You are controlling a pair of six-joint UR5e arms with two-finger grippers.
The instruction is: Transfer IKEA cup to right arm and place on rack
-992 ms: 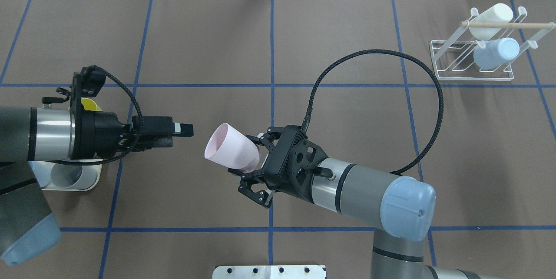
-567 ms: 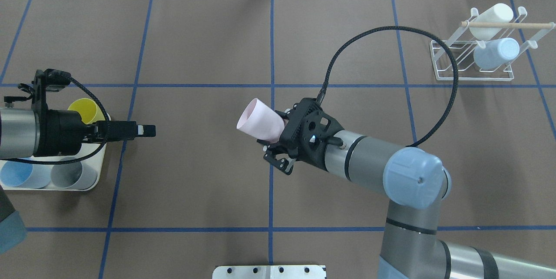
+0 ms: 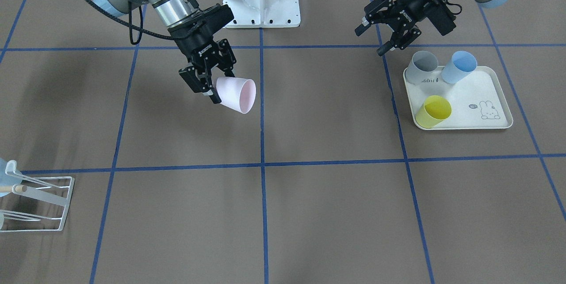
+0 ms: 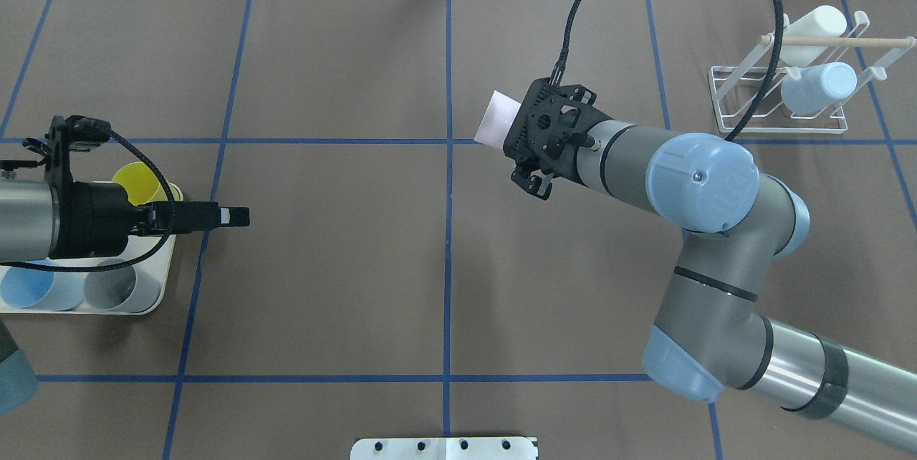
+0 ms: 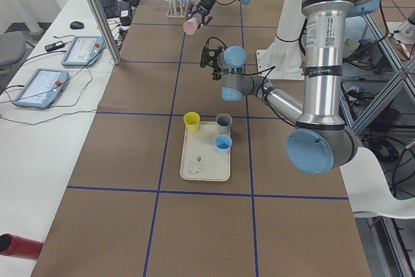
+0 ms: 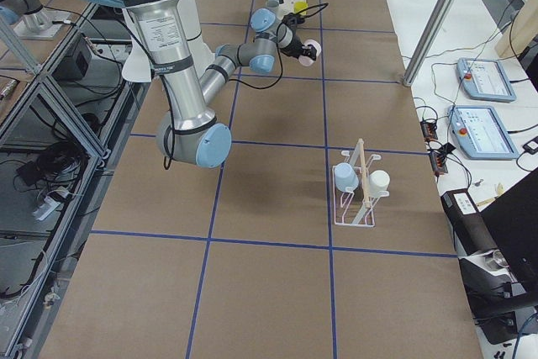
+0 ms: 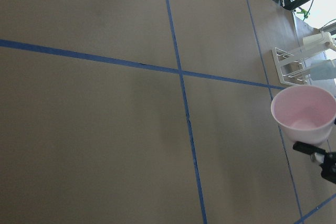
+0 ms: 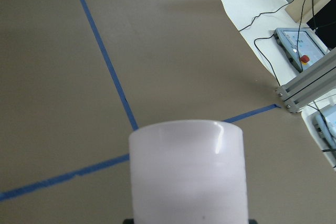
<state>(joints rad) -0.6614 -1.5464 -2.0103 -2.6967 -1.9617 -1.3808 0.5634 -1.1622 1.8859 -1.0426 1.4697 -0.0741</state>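
My right gripper [image 3: 219, 86] is shut on the base of a pale pink cup [image 3: 237, 94] and holds it on its side above the table, mouth facing away from the wrist. In the overhead view the cup [image 4: 498, 118] sticks out past the right gripper [image 4: 513, 132], right of the centre line and left of the rack. The cup also shows in the right wrist view [image 8: 188, 171] and the left wrist view [image 7: 304, 113]. The white wire rack [image 4: 777, 130] stands at the far right. My left gripper [image 3: 375, 39] is open and empty, beside the tray.
The rack holds a white cup [image 4: 809, 34] and a pale blue cup [image 4: 820, 86] under its wooden rod [image 4: 831, 39]. A cream rabbit-print tray [image 3: 468, 94] near my left gripper carries a yellow cup [image 3: 433, 111], a grey cup [image 3: 421, 66] and a blue cup [image 3: 460, 66].
My right arm has carried the pink cup from the table's centre up and to the right, toward the rack. My left arm drew back over the tray, then stayed still.
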